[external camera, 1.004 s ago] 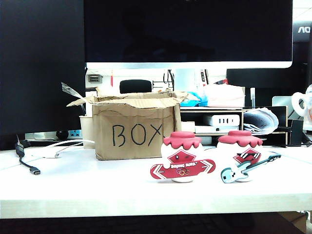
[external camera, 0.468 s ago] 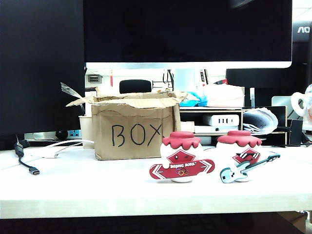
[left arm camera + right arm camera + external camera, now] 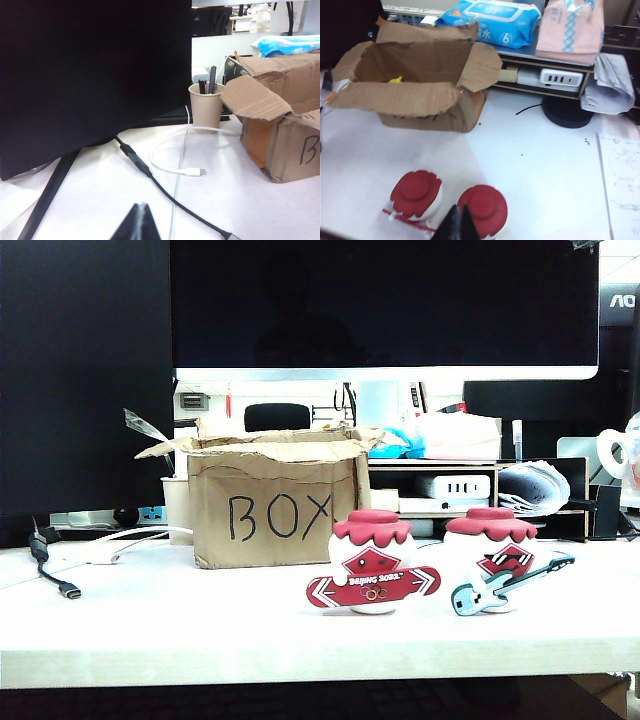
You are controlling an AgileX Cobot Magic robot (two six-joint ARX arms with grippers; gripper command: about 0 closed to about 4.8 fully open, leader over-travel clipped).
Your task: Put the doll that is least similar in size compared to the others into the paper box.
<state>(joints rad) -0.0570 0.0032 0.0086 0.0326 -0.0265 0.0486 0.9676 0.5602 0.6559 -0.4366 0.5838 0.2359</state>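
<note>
Left gripper (image 3: 139, 222): seen only in the left wrist view, held low over the table (image 3: 235, 200) and aimed level across it toward the monitor (image 3: 90, 75) and the paper cup (image 3: 205, 107). The fingertips are pressed together into one dark point; nothing is held.

Right gripper (image 3: 456, 223): seen only in the right wrist view, raised well above the table and tilted down toward the far edge. The two dark fingertips meet in a closed wedge; nothing is gripped. It hangs above the two red-capped dolls.

The doll (image 3: 395, 79): only a small yellow patch is seen inside the paper box, low against its far wall. Its facing and long axis cannot be told. It is hidden by the box walls in the exterior view.

The paper box (image 3: 273, 505): stood upright on the table toward the back edge, left of centre, the handwritten "BOX" face turned to the front edge. Its torn flaps are spread outward, the mouth open upward.

Snowboard doll (image 3: 372, 560): set upright near the front edge, just right of the box, the red board lying across its front.

Guitar doll (image 3: 492, 558): set upright beside the snowboard doll, nearer the right edge, the blue guitar slanted up to the right.
</note>
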